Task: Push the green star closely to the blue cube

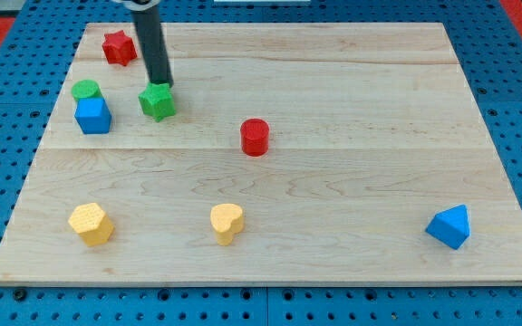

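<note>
The green star [157, 101] lies in the upper left part of the wooden board [333, 181]. The blue cube [92, 116] sits to its left, a short gap away. My tip [161, 84] stands right at the star's top edge, touching or nearly touching it, slightly to its right. The dark rod rises from there toward the view's top.
A green cylinder [86, 90] touches the blue cube's top edge. A red star [118, 47] lies at the top left. A red cylinder [255, 137] is near the middle. Two yellow blocks [91, 223] [227, 222] lie at the bottom left, a blue triangular block [449, 226] at the bottom right.
</note>
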Tool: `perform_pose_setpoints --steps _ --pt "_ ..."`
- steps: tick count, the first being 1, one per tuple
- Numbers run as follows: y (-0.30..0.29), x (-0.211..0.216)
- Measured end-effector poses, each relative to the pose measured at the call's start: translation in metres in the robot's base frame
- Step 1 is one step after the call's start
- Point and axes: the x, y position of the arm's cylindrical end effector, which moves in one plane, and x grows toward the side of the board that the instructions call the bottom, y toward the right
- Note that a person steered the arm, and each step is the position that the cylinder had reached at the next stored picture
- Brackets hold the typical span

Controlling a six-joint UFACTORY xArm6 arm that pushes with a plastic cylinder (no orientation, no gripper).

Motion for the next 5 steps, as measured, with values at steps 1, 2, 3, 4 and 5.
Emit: perform_pose_setpoints --steps 1,2,3,4,5 --pt "0.048 0.002" --pt "0.071 0.014" --pt "0.043 0.038" --pt "-0.010 0.050" --pt "-0.049 0.054"
